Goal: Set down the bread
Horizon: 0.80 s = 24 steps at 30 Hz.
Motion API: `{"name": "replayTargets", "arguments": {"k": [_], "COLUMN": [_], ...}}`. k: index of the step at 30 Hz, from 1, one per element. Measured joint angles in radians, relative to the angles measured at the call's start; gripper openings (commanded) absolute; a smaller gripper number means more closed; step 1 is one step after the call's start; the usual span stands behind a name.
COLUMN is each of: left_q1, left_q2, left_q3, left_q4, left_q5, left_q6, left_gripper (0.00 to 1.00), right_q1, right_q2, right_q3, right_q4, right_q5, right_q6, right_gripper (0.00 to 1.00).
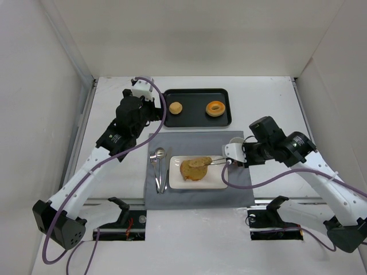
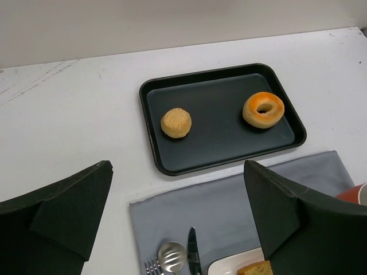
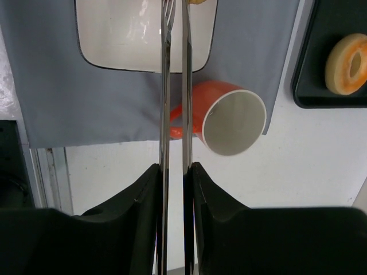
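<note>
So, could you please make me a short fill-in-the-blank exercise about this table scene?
1. The ring-shaped glazed donut lies on the black rectangular tray beside a small round ____.
2. The right gripper is shut on long metal ____.
3. The golden-brown toasted bread lies on a white rectangular ____.
4. The left gripper is ____ and holds nothing.
Missing words: bun, tongs, plate, open.
</note>
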<state>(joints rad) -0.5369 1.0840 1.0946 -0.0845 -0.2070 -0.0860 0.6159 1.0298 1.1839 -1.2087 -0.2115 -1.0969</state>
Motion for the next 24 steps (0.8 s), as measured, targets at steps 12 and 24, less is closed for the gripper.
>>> {"name": "replayTargets", "arguments": {"k": [12,24], "left_q1": [0.000,0.000], "left_q2": [0.000,0.000], "left_q3": [0.000,0.000], "left_q4": [0.000,0.000], "left_q5": [-0.010,-0.011], "left_q6": [0.000,0.000], "left_gripper": [0.97,0.97], "right_q1": [0.001,0.001], "right_q2": [0.001,0.011], "right_q3": [-0.061,-0.061], "right_q4": [-0.008,-0.007], "right_q5": [-0.010,-0.008], "right_q6": [-0.033,-0.033], "right_gripper": [0.39,0.49]}}
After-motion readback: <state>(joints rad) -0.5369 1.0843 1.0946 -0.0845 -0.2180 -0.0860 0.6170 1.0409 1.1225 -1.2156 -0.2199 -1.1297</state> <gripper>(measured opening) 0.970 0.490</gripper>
